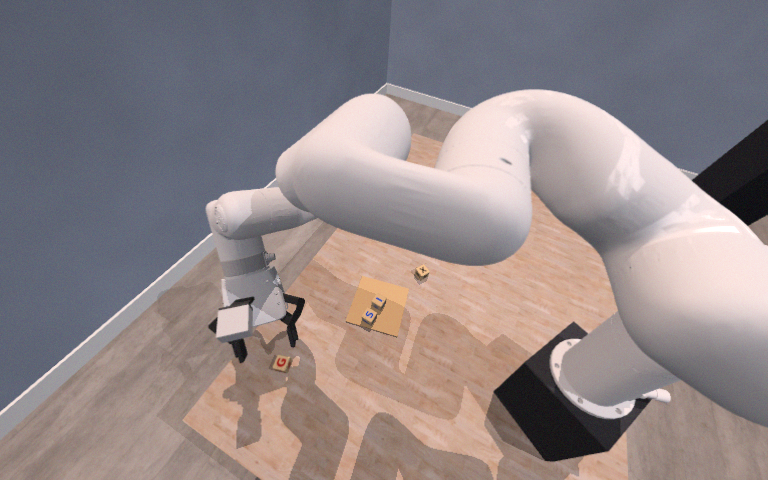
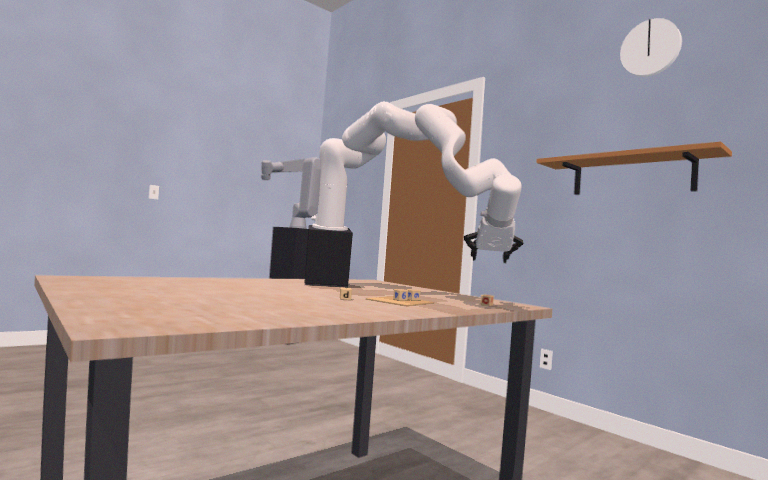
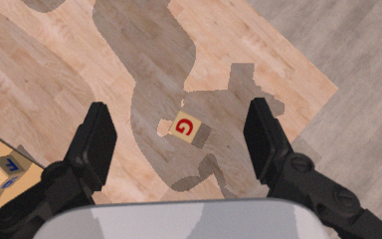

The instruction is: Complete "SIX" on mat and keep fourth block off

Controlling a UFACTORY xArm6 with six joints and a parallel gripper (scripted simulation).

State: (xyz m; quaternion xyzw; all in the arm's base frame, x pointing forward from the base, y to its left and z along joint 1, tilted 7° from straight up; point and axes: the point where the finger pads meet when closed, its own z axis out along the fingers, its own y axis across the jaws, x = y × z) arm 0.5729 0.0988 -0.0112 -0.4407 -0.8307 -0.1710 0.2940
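In the top view, going left to right, the gripper (image 1: 265,341) hung high over the table's corner with its fingers spread wide and nothing between them. Just beneath and slightly right of it lay the G block (image 1: 280,362), flat on the bare table (image 1: 509,305), red letter up and well clear of the mat (image 1: 395,300). That block belongs off the mat, so by my reading it needs no handling, although the wrist view showed it framed squarely between the open jaws.

Next came the mat, lying flat, the only holder in the scene. On it sat two blocks, the S block (image 1: 369,316) and the I block (image 1: 378,302), touching or very nearly so, blue letters on top. The space beyond the I, toward the mat's far edge, held nothing.

Further right, off the mat and near its far corner, stood the X block (image 1: 421,272). Its top face appeared to show the X, though the mark was too small to judge its orientation.

So the row was two-thirds built. Left to do: fetch the X block, set it flat beside the I with the letter upright, and release.
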